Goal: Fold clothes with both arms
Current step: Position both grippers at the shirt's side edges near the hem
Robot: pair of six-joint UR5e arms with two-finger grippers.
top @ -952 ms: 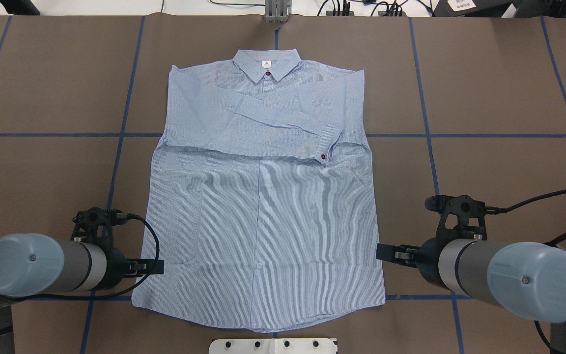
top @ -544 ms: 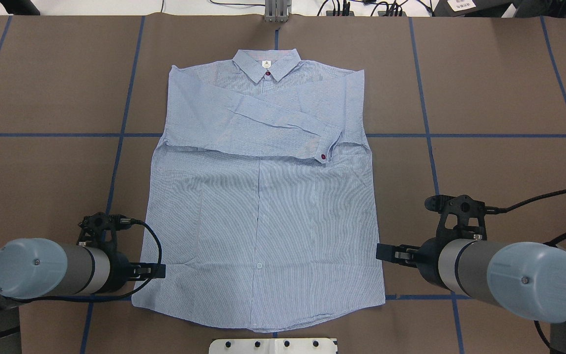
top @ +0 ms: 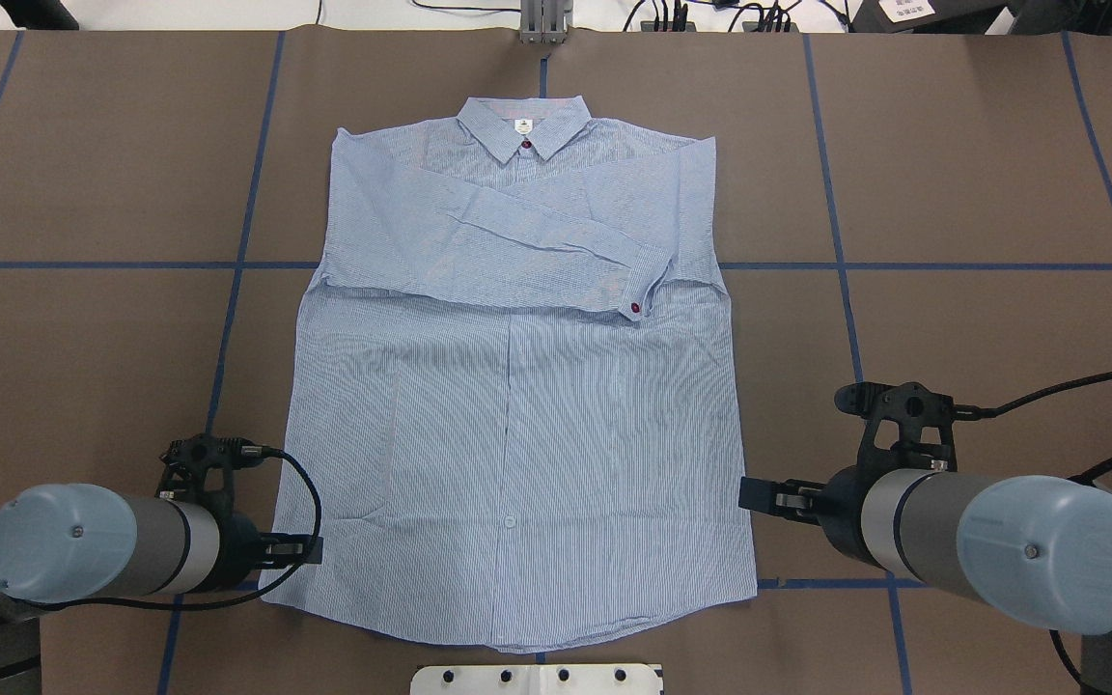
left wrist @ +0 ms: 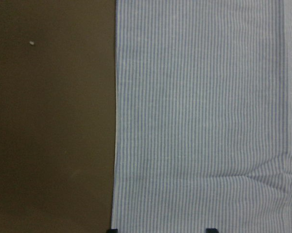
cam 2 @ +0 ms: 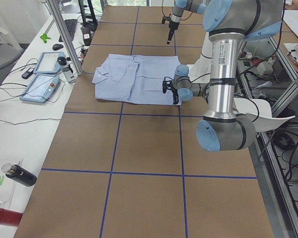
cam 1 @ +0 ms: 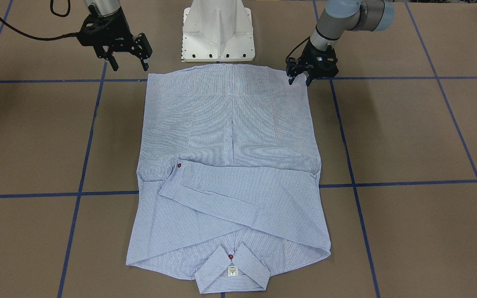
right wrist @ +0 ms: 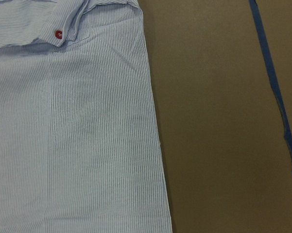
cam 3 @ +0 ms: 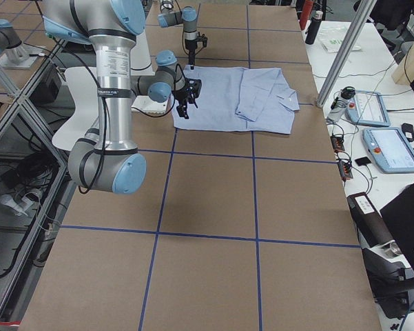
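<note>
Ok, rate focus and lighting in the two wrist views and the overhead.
Left wrist view: soft focus, the shirt looks fuzzy and the table dim. Right wrist view: sharper, with the stripes and the red cuff button crisp. Overhead view: even light, no glare, faint wavy banding across the fine stripes.
</note>
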